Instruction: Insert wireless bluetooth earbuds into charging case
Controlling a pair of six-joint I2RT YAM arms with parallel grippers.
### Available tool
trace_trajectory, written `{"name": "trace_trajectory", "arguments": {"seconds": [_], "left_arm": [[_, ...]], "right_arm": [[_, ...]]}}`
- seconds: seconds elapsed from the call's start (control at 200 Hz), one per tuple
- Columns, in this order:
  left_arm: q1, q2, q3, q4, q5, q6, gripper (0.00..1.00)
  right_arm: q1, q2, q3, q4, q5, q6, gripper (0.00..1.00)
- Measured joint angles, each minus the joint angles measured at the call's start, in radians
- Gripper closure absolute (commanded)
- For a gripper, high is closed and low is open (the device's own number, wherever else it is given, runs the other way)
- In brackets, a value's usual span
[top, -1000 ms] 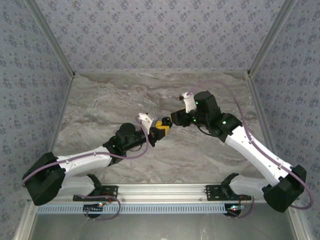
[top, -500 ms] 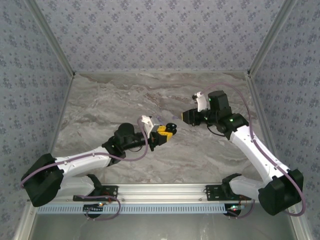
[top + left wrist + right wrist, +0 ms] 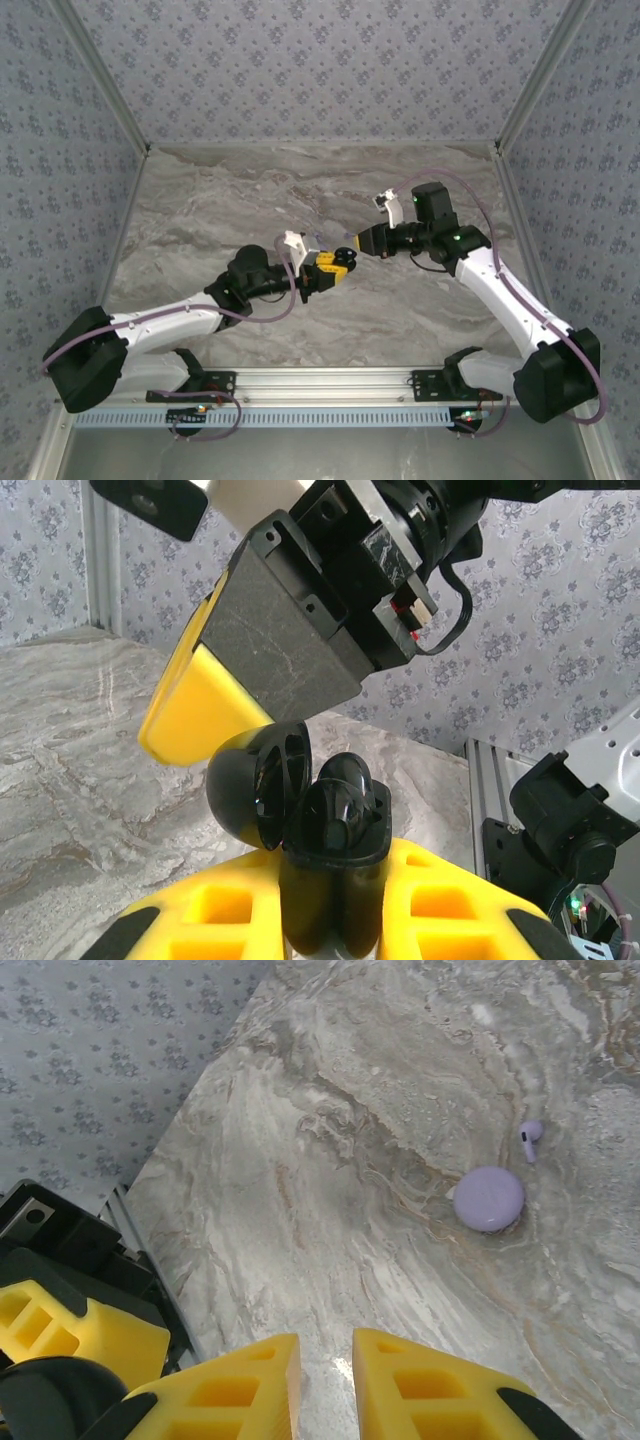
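My left gripper [image 3: 333, 264] is shut on the black charging case [image 3: 335, 880], held upright between its yellow fingers [image 3: 200, 910]. The case's round lid [image 3: 255, 790] hangs open to the left. One glossy black earbud [image 3: 340, 800] sits in the case's opening, its rounded top poking above the rim. My right gripper [image 3: 358, 243] hovers just right of the case [image 3: 344, 258]. One of its yellow fingers [image 3: 200, 710] reaches down beside the lid; I cannot tell whether it touches. In the right wrist view my right gripper [image 3: 327, 1345] shows a narrow gap with nothing in it.
A pale lavender disc [image 3: 488, 1198] and a small lavender earbud [image 3: 530, 1140] lie on the marble table [image 3: 330, 1160] beyond the right gripper. Patterned walls [image 3: 320, 70] enclose the table on three sides. A metal rail [image 3: 330, 385] runs along the near edge.
The right gripper pulled back to the right, then returned toward the case, and its jaws narrowed. The left gripper kept its hold on the case and edged slightly right.
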Motion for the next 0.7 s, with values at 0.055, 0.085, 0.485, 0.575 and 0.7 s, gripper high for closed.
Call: {"name": "trace_trajectory", "arguments": {"seconds": [0.055,0.085,0.485,0.575,0.7], "left_arm": [[0.000,0.004,0.005,0.003,0.001,0.000,0.83],[0.000,0.005,0.007,0.004,0.001,0.000,0.83],[0.000,0.019,0.007,0.016,0.000,0.000,0.82],[0.000,0.019,0.007,0.015,-0.004,0.000,0.82],[0.000,0.029,0.011,0.013,-0.023,0.000,0.82]], "right_arm": [[0.000,0.004,0.000,0.001,-0.018,0.000,0.78],[0.000,0.006,0.000,0.001,-0.027,-0.002,0.78],[-0.002,0.007,0.000,0.019,-0.092,-0.015,0.78],[-0.002,0.002,0.000,0.020,-0.097,-0.015,0.78],[-0.001,-0.013,-0.002,0.021,-0.109,-0.018,0.78]]}}
